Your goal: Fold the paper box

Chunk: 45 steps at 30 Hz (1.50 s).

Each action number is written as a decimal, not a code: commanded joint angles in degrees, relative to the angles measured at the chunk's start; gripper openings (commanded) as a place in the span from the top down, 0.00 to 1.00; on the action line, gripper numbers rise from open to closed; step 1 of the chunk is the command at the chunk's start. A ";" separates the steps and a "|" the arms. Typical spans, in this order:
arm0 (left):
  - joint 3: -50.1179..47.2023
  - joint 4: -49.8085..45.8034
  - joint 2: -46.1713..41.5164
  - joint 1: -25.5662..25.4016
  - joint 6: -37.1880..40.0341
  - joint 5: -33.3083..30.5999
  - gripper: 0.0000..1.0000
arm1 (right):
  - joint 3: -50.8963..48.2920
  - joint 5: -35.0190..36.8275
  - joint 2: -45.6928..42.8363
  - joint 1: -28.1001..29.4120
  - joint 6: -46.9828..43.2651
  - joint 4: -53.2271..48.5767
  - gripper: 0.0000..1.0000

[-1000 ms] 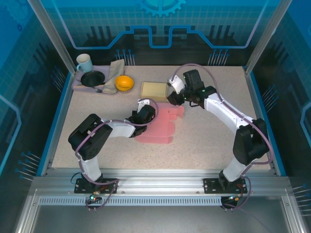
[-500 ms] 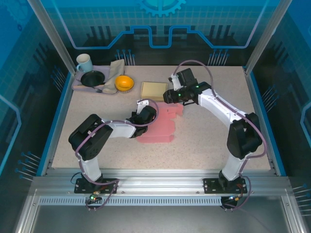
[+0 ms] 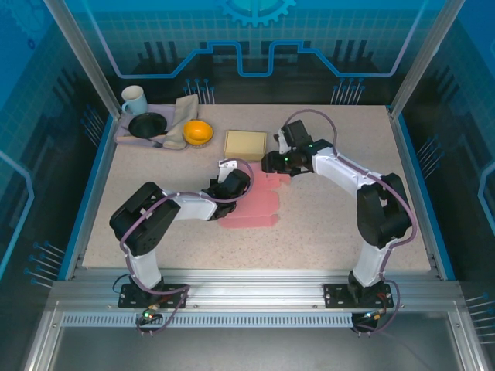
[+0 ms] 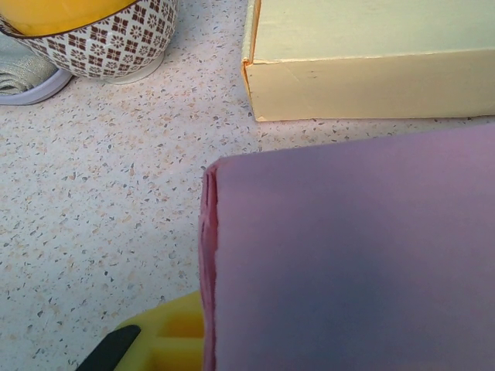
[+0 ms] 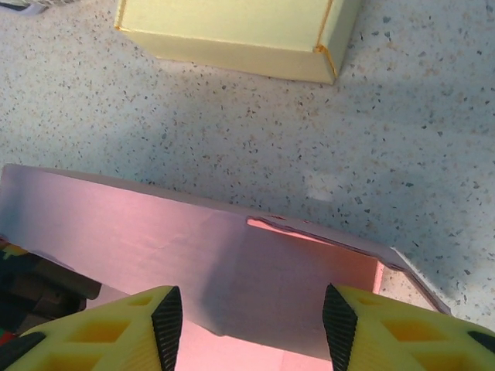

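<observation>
Found the pink paper box (image 3: pixel 251 207) lying partly folded about mid-table on the speckled table (image 3: pixel 332 224), just on the near side of the flat cream box (image 3: pixel 245 144) and apart from it. Saw the left gripper (image 3: pixel 232 184) at the pink box's far-left corner, clamped down on its layered edge, with one yellow finger (image 4: pixel 166 344) peeking from under the sheet in the left wrist view. Saw the right gripper (image 3: pixel 271 165) low over the far-right flap, its fingers (image 5: pixel 158 325) standing apart, the pink panel lying between and beyond them, closed on nothing. Noted, at the table's far-left corner, a tray (image 3: pixel 122 139) holding a mug (image 3: pixel 134 99), a black dish (image 3: pixel 147 124) and a cloth (image 3: pixel 182 116), with a yellow patterned bowl (image 3: pixel 197 132) just beside it.
</observation>
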 commanded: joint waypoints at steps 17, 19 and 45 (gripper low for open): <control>0.65 -6.26 1.68 -1.05 0.64 0.70 0.87 | -0.95 -10.15 2.65 -1.36 10.03 7.34 0.63; 0.74 -6.26 1.84 -1.15 0.64 0.63 0.87 | -1.10 -9.72 2.80 -1.35 10.46 7.15 0.69; 1.97 -8.90 2.54 -1.21 -1.21 -0.97 0.87 | -12.51 -1.35 -9.43 -2.40 9.08 10.33 0.62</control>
